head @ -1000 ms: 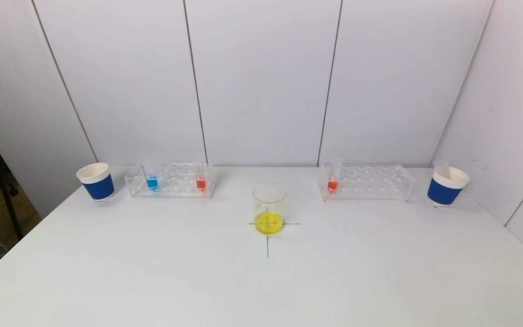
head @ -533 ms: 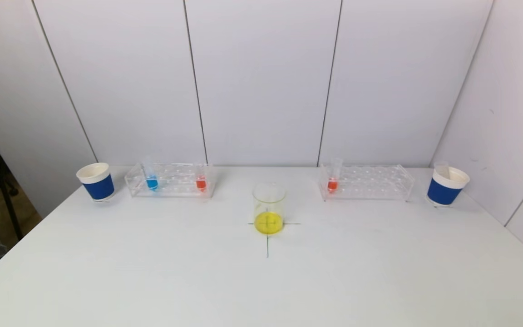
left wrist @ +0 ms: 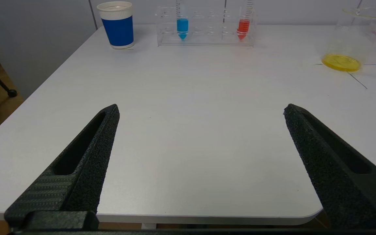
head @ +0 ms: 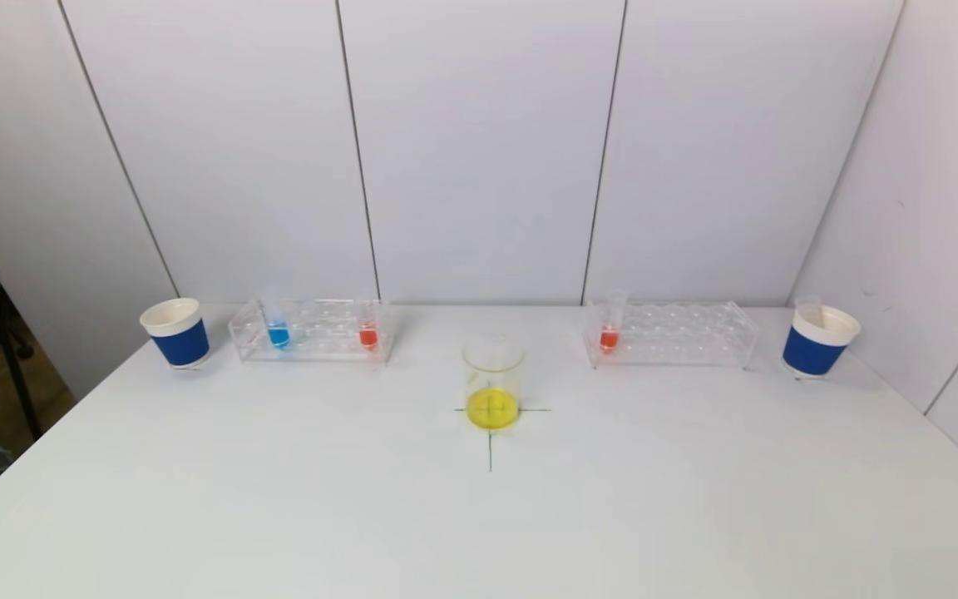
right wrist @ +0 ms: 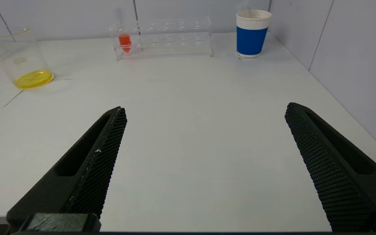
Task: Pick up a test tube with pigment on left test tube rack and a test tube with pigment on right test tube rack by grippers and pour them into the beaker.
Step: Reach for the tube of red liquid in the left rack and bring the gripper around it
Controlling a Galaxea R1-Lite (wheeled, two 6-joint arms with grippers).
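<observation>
**Both grippers wide open at the table's near edge, tubes in their racks**

Head view: a white table [head: 279, 499] stands before grey wall panels. At its centre a clear beaker [head: 492, 381] with yellow liquid in its bottom sits on a drawn cross mark. Along the far edge, on the robot's left, a clear left test tube rack [head: 313, 329] holds a blue-pigment tube [head: 277, 326] near its outer end and a red-pigment tube [head: 367, 327] near its inner end. On the robot's right, the right test tube rack [head: 672, 334] holds one red tube [head: 610, 323] at its inner end. A blue paper cup [head: 175, 333] stands just outside the left rack; a second blue cup [head: 819, 341], with an empty tube leaning in it, stands outside the right rack. Neither arm shows here.

Left wrist view: the left gripper [left wrist: 201, 109] hovers over the table's near edge, its two black fingers [left wrist: 90, 153] spread wide and holding nothing. Far ahead stand the cup, the rack with both tubes upright, and the beaker off to one side.

Right wrist view: the right gripper [right wrist: 206, 109] likewise hangs over the near edge, fingers [right wrist: 100, 156] spread wide and empty. Far ahead stand the right rack with its red tube, the second cup and the beaker.
</observation>
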